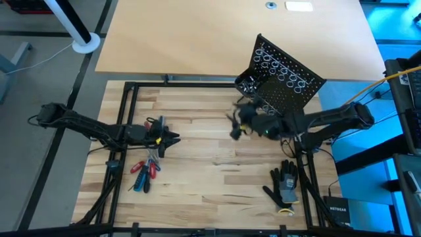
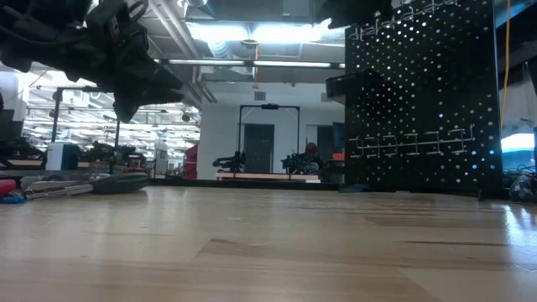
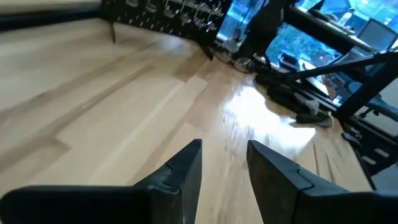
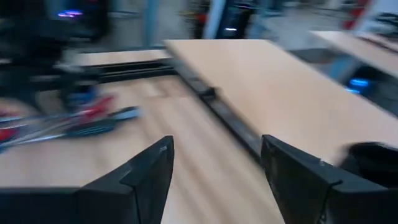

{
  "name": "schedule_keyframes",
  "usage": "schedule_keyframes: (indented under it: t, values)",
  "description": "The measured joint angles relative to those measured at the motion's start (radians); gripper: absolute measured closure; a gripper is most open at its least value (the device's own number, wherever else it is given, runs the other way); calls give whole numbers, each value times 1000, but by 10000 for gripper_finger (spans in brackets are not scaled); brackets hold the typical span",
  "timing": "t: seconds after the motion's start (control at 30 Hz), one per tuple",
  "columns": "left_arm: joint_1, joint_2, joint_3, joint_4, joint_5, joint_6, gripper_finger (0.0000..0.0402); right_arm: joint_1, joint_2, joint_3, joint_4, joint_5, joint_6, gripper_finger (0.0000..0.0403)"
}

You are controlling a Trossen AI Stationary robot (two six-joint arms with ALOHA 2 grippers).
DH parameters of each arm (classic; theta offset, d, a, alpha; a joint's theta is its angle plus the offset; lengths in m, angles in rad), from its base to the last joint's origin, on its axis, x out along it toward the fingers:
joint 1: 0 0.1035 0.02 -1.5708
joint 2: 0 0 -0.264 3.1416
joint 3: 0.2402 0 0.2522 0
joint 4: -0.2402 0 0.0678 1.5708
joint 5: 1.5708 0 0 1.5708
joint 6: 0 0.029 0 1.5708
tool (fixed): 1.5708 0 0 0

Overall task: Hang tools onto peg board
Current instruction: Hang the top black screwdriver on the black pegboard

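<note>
Peg board (image 1: 284, 80): stands at the table's far right. Tools (image 1: 145, 174): lie in a heap, near left. Right gripper (image 4: 214, 171): jaws wide, empty, just before the board. Left gripper (image 3: 224, 165): jaws part open, empty, above the tools. Advice: descend squarely over one handle before closing.

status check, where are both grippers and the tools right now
Right gripper open, empty, in front of peg board. Left gripper parted, empty, above tools lying on table. Glove off to the side, nothing blocking.
</note>
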State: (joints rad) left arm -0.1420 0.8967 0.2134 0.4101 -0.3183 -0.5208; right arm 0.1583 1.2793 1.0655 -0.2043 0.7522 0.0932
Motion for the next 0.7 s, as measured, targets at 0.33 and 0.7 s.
schedule_keyframes:
  t: [0.33, 0.7]
  values:
    - [25, 9, 186, -448, -17, -53, 284, 233, 117, 0, -60, -72, 122, 162]
    - [17, 104, 416, -994, -60, -184, 284, 357, 303, -1, -62, -4, 221, 162]
